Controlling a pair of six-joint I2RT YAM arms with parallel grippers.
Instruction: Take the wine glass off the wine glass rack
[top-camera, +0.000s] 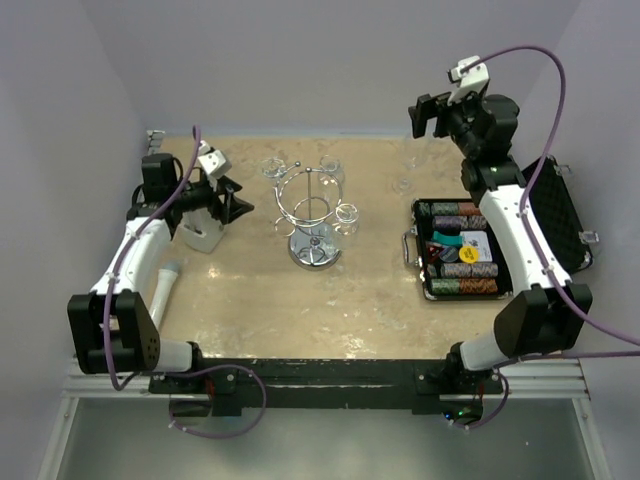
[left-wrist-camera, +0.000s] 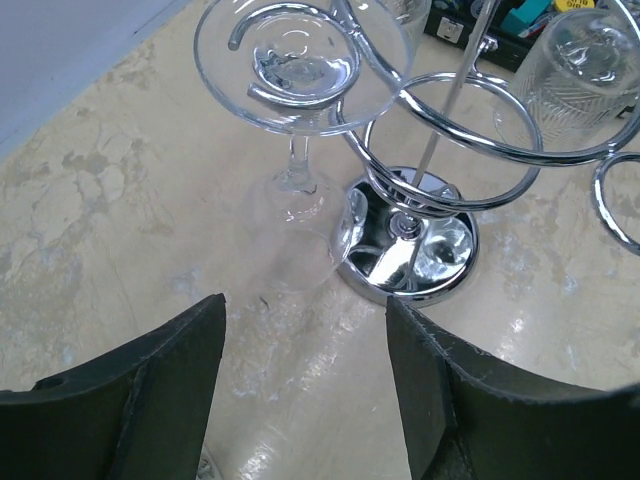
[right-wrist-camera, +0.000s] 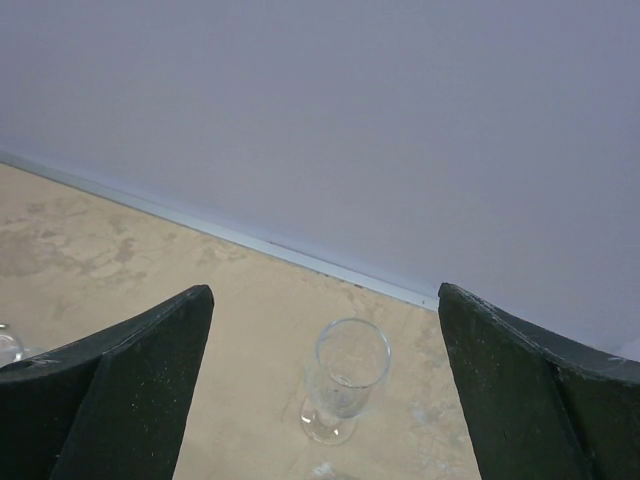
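Table (top-camera: 250, 310): tan, mottled surface carrying all items, enclosed by pale walls.

Open case (top-camera: 562, 225): lies at the right of the table with its lid laid back. Its tray holds rows of striped chips (top-camera: 455, 270).

Wine glass rack (top-camera: 315, 215): stands upright near the centre of the table, left of the case and well apart from it. In the left wrist view its round chrome base (left-wrist-camera: 415, 245) sits flat on the table, with the pole rising through the curled hooks.

Wine glass (left-wrist-camera: 300, 225): hangs upside down on the rack's left side. Its foot is seated in a curled hook and its bowl points down, just beside the base. At least two more glasses hang on other hooks; one (left-wrist-camera: 580, 75) is seen at the upper right of the left wrist view.

Loose glass (right-wrist-camera: 345, 380): stands upright on the table near the back wall, apart from the rack.

Left fingers (left-wrist-camera: 160, 400): spread apart and empty, near the rack's left side, aimed at the hanging wine glass without touching it.

Right fingers (right-wrist-camera: 130, 390): spread apart and empty, raised above the far right of the table, facing the back wall with the loose glass below
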